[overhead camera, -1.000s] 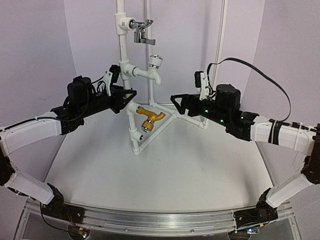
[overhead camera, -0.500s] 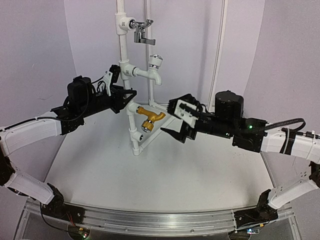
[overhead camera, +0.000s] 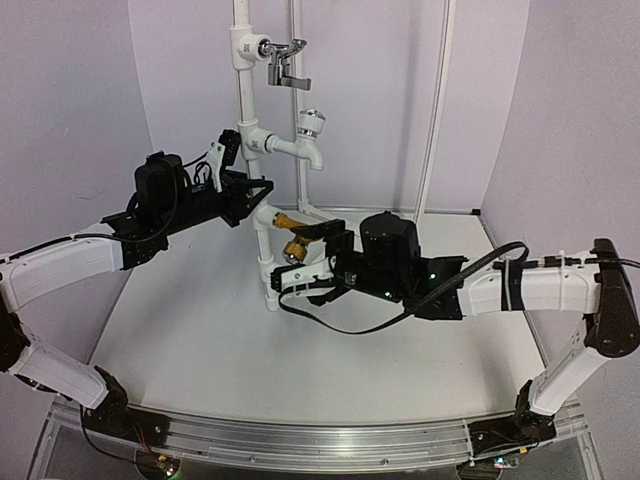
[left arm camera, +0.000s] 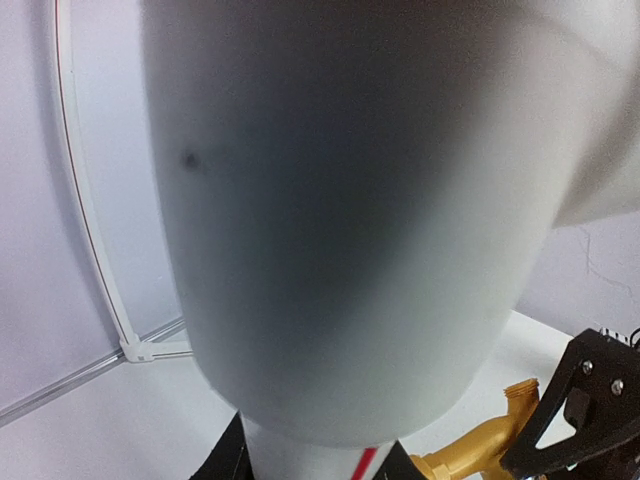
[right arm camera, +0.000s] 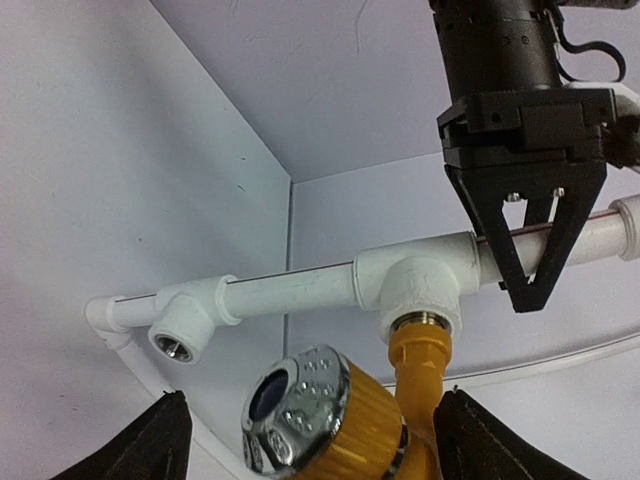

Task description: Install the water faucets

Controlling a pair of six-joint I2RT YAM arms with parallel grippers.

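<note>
Quick status from the remote seat. My right hand [right arm camera: 312, 400] is spread wide, and the brass tap [right arm camera: 418, 352] sits right ahead of it. Its silvery knob [right arm camera: 300, 405] is in the gap between the two fingers, with air on both sides as far as I can see. The tap's long axis runs up the brass neck into the white tee [right arm camera: 415, 285], with the knob sticking out to the side. I'd say any closing has to land on the knob or the body just behind it. I can't see the spout from the wrist view, so I'm not sure which way it points.

The left hand [overhead camera: 260, 187] is pressed together on the white pipe frame [overhead camera: 268, 270], just past the tee on the far side of the tap, bracing it. So the right is the nearer one and clearly the working one.

An empty threaded socket [right arm camera: 175, 340] sits off to the left of the hand on the same pipe run. The white plastic tap [overhead camera: 310, 135] and the chrome tap [overhead camera: 285, 65] are higher up the frame, well out of the way. The only real crowding is the left hand's black fingers close beside the tee.
</note>
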